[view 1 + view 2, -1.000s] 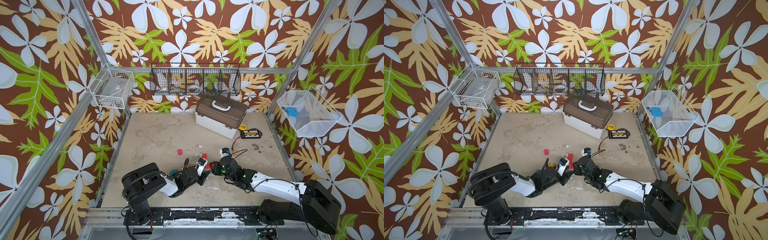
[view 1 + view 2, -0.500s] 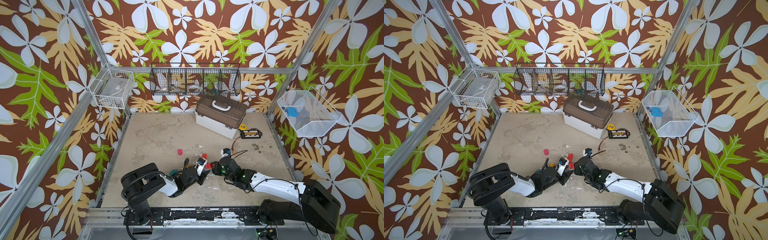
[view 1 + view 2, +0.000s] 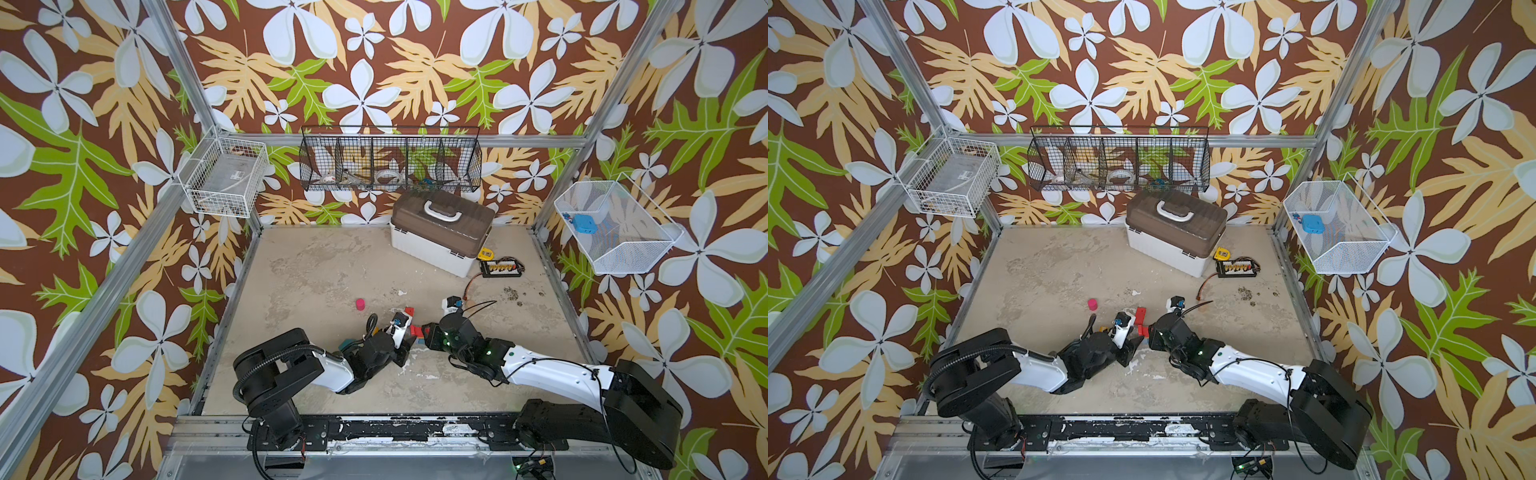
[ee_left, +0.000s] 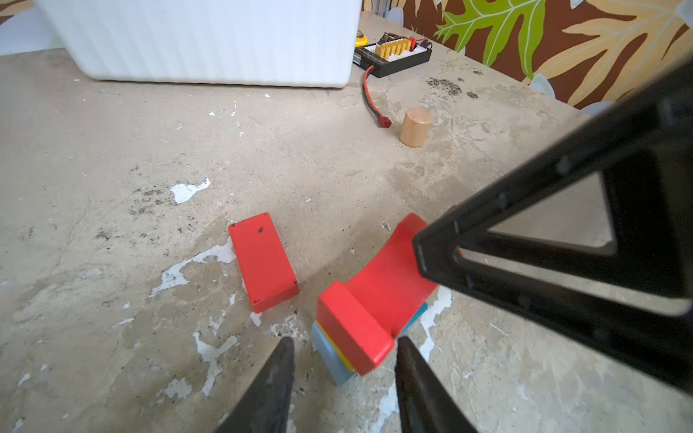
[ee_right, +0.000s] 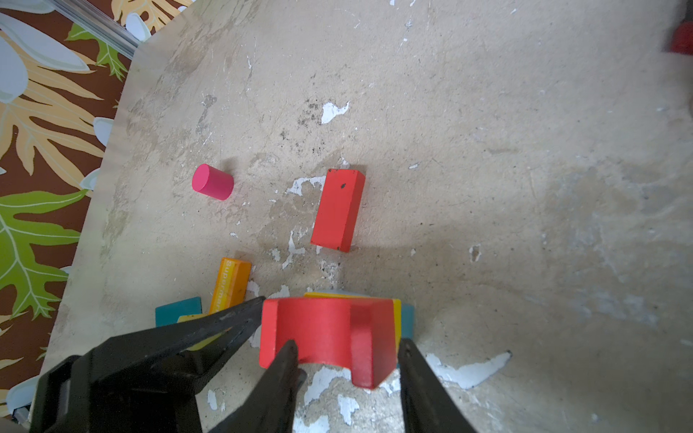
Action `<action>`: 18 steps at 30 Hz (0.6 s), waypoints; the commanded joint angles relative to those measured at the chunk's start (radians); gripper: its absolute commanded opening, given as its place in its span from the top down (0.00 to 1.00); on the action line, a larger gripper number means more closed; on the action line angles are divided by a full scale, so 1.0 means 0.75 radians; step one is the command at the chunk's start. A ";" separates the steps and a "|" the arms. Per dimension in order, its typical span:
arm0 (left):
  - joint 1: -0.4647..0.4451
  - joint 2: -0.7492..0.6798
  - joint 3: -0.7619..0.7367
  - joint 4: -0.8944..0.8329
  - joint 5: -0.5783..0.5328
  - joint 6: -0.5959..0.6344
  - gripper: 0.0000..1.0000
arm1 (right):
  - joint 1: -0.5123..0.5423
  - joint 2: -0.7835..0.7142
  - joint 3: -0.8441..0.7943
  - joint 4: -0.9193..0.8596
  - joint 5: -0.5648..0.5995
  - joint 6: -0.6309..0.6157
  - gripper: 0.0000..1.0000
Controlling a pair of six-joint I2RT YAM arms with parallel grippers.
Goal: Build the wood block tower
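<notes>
Tower (image 4: pixel 354 337) low so far: blue block (image 4: pixel 330 360) at base, yellow block (image 5: pixel 397 318) on it, red arch (image 4: pixel 378 288) on top, hollow side up & skewed vs the slabs below. Sits just 5 o'clk of tabletop (image 4: pixel 112 187) centre in both top views

L gripper (image 4: pixel 343 339) in from approx 8 o'clk of tower: fingers closed in on arch's near end, one each side, one tip touching its corner, contact on other side less clear. R gripper (image 5: pixel 347 341) in from approx 3 o'clk: fingers apart, straddling one leg of arch, one tip down in the hollow. Can't tell if pinching or only resting there

Key relation: long axis of arch roughly along the line joining the 2 grippers, L at one end, R at the other, both at the piece, neither nearer. Prob step in hand: squaring arch on yellow before letting go. Needs a small twist only, no shove along the axis, for risk of sliding the slabs underneath

Loose pieces, clock read from tower in top views:
- red oblong block (image 4: pixel 262 266) close at 11-12 o'clk, lying flat, long axis pointing roughly at tower, in reach of either arm
- pink cylinder (image 5: pixel 212 182) at 10 o'clk, well apart
- orange block (image 5: pixel 229 285) & teal piece (image 5: pixel 178 310) near 9 o'clk, by L arm
- bare-wood cylinder (image 4: pixel 415 126) upright on R arm's side, not made out in top views

Early in build by the look of it, most blocks unplaced
</notes>
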 commanded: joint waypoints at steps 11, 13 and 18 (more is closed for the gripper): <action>0.003 -0.056 0.000 -0.018 -0.020 0.008 0.54 | 0.003 -0.013 0.007 -0.013 0.032 -0.014 0.55; 0.004 -0.094 -0.013 -0.022 -0.005 0.004 0.54 | 0.003 -0.018 0.013 -0.031 0.046 -0.021 0.55; 0.004 -0.336 -0.096 -0.066 -0.038 -0.052 0.54 | 0.003 -0.077 0.031 -0.108 0.103 -0.051 0.56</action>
